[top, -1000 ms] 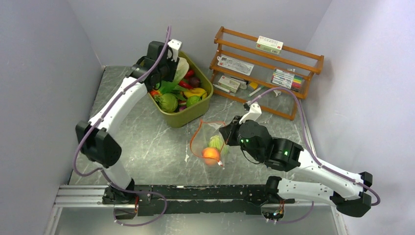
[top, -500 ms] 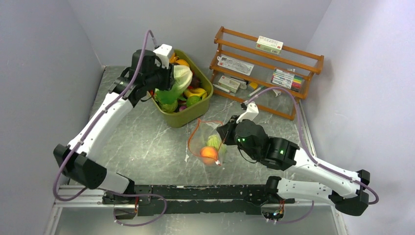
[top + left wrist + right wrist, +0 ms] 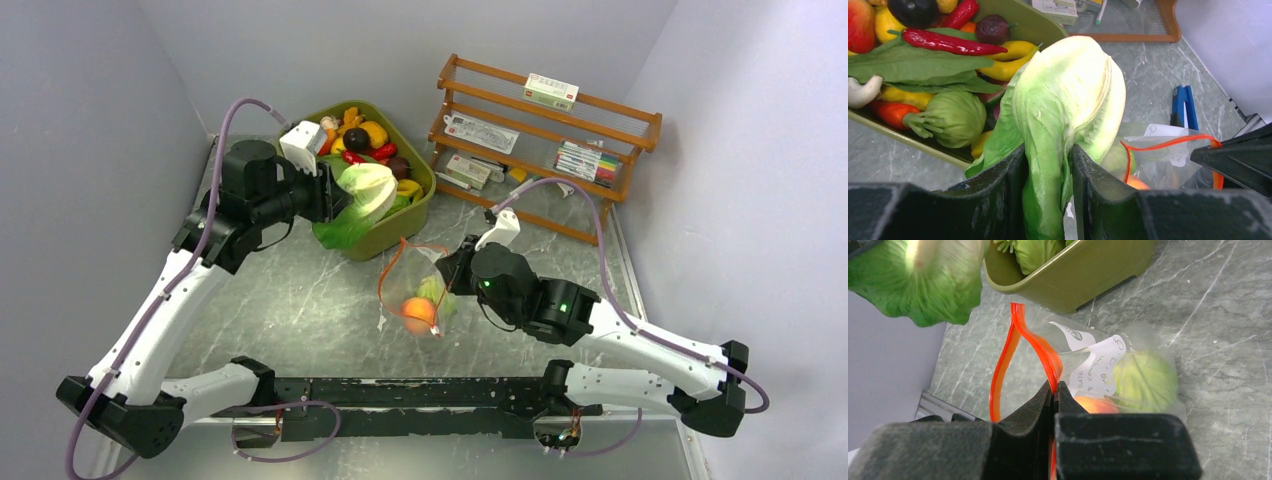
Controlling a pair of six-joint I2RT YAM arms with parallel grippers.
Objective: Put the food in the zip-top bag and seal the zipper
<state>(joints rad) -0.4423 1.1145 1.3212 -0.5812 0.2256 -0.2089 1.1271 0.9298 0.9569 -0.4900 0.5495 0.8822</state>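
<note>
Jaws of the left gripper [image 3: 1048, 156] are clamped on the green leafy end of the lettuce [image 3: 1068, 90], its pale head pointing away from the wrist. The lettuce hangs in the air over the near rim of the tub [image 3: 1033, 22], just short of the bag [image 3: 1143, 337] and above its mouth. Jaws of the right gripper [image 3: 1054, 390] are pressed together on the zipper [image 3: 1034, 342] at one side of the mouth, holding the strip up in an open loop. Inside the bag lie a peach [image 3: 1095, 404] and a cabbage [image 3: 1145, 380], touching, with the bag's lower part on the table [image 3: 1218, 315]. More food fills the tub. A blue tool [image 3: 1182, 102] lies on the table beyond the bag, and a rack [image 3: 1128, 37] stands behind
</note>
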